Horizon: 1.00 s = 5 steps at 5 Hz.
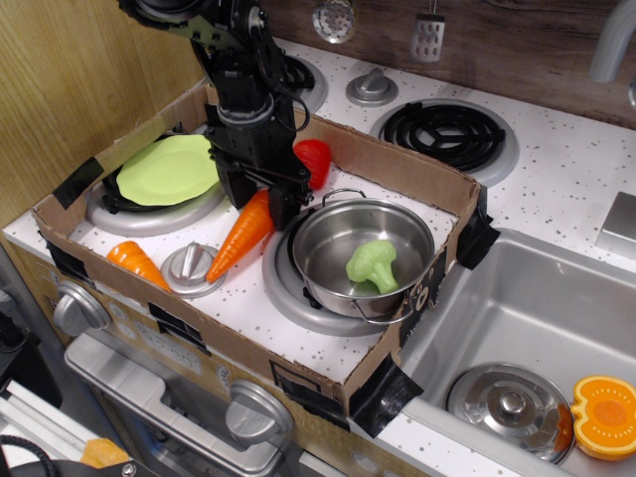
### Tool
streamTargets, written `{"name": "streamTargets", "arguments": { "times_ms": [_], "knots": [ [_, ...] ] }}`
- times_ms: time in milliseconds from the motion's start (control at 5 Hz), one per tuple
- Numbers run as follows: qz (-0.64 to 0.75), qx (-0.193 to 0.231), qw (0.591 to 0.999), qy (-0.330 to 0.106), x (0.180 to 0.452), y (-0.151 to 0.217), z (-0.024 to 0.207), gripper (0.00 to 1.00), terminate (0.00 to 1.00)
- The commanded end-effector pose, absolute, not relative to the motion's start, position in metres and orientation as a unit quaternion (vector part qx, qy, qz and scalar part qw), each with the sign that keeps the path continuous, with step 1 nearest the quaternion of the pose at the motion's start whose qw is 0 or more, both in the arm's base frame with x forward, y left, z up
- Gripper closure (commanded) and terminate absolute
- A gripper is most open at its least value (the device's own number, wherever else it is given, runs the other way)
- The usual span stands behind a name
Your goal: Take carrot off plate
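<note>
The long orange carrot (239, 238) slants down and to the left inside the cardboard box, and its tip is by the small silver knob (192, 268). My gripper (260, 199) is opening at the carrot's thick upper end. The lime-green plate (167, 169) lies on the front-left burner, to the left of the gripper, with nothing on it. The carrot is off the plate, between it and the pot.
A steel pot (338, 234) holding a green broccoli (372, 262) stands just right of the gripper. A red strawberry (316, 159) lies behind. A stubby orange carrot piece (134, 260) lies front left. Cardboard box walls (397, 167) surround all. The sink (527, 308) is at the right.
</note>
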<state>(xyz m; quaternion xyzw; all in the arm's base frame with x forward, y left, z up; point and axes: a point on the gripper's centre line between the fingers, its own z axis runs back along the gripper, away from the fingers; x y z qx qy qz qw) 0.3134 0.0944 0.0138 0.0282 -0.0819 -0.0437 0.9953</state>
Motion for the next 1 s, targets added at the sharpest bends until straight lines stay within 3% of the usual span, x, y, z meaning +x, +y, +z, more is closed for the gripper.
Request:
{"name": "streamTargets", "arguments": {
  "times_ms": [0,400,600,800],
  "knots": [
    [-0.054,0.062,0.992,-0.095,0.326,0.102,0.053,0.0,0.0],
    [-0.085,0.08,0.988,-0.098,0.329,0.1,0.085,0.0,0.0],
    [-0.122,0.092,0.98,-0.127,0.329,0.096,0.086,0.0,0.0],
    [-0.122,0.092,0.98,-0.127,0.329,0.096,0.086,0.0,1.0]
  ]
}}
